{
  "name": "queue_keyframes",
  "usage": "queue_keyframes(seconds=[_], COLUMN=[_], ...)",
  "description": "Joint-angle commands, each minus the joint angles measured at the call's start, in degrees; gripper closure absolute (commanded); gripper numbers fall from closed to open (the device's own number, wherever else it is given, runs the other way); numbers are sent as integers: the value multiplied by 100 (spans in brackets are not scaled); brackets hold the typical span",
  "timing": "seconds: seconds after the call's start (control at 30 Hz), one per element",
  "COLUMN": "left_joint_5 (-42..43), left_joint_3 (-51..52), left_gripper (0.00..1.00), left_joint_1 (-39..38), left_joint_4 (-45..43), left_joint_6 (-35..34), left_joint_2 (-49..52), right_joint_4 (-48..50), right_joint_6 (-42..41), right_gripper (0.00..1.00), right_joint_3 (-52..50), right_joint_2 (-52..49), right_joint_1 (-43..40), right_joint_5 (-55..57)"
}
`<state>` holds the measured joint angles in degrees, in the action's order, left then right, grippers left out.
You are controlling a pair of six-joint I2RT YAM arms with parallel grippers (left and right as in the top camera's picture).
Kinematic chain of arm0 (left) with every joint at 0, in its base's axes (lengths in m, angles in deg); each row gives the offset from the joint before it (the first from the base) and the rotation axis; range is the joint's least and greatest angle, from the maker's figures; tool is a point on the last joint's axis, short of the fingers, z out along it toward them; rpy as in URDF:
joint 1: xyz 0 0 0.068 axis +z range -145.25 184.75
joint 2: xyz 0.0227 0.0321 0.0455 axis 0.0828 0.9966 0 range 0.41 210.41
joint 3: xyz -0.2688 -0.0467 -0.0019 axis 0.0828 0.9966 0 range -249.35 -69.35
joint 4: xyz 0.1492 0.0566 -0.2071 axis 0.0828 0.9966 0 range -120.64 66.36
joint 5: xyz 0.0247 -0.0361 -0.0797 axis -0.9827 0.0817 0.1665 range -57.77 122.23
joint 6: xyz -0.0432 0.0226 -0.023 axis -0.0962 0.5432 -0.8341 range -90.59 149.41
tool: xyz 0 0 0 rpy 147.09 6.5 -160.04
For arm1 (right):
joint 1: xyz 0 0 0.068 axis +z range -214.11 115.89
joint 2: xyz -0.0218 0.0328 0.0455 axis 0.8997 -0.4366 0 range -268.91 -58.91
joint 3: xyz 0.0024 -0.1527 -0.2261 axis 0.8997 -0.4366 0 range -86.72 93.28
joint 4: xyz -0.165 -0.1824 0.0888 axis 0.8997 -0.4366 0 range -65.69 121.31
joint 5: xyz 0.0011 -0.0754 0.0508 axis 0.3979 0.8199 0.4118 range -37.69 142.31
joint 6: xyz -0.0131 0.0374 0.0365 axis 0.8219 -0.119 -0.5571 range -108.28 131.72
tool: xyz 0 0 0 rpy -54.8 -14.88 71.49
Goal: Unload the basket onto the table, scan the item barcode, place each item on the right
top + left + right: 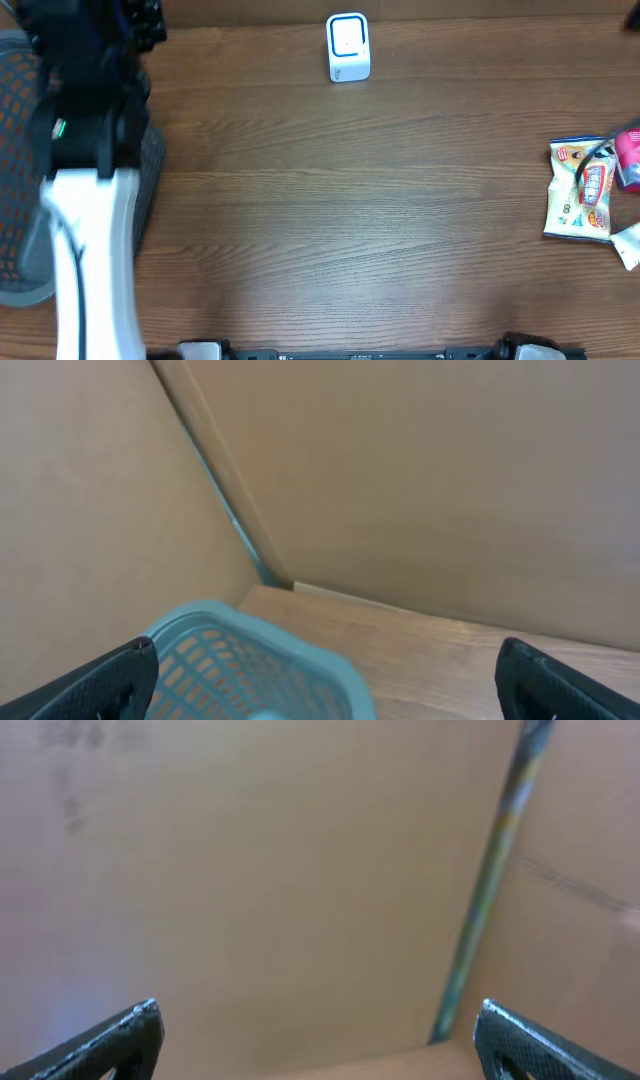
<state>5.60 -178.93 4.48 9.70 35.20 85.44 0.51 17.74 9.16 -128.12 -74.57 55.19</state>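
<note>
Far left, the left gripper (325, 670) hangs over a teal basket (262, 642), jaws spread wide and empty. The white scanner (348, 47) stands centre, at the table's (320, 220) far edge. The snack packet (580, 190) lies flat at right. The right gripper (318, 1020) gapes, holding nothing.

White barcode scanner (348, 47) with blue-rimmed window, standing on counter (350, 220) well apart from left fingers (100, 685), off to their right. Yellow-white snack packet (580, 190) lying flat, farther right still, touching a pink item (630, 155).
</note>
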Motion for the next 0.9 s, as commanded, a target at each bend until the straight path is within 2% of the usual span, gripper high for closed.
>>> queue_keyframes(seconds=[0.0,0.17,0.33,0.43,0.6,0.7,0.87], left_joint_5=[562,599,1040,1458,1316,1163,1165], left_joint_3=[715,2769,4454,4839,5147,5351,5729], left_gripper=[0,0,0,0,0,0,0], left_joint_1=[24,24,31,31,31,31,20], left_joint_4=[-168,-1432,-2553,-2559,-2212,-1685,-1504], left_joint_6=[42,149,190,203,345,315,216], left_joint_2=[-1134,-2929,-4588,-5235,-6446,-7215,-8041], right_joint_4=[350,918,1438,1626,1526,1480,1180], right_joint_6=[-179,-181,-181,-177,-179,-179,-179], right_gripper=[0,0,0,0,0,0,0], right_joint_3=[-1585,-3425,-3930,-3919,-3956,-4030,-4295], right_joint_2=[1185,2833,3434,3333,3565,3947,4760], right_joint_1=[-11,-11,-20,-11,-11,111,341], right_joint_5=[-962,-1392,-1390,-1394,-1646,-1716,-1694])
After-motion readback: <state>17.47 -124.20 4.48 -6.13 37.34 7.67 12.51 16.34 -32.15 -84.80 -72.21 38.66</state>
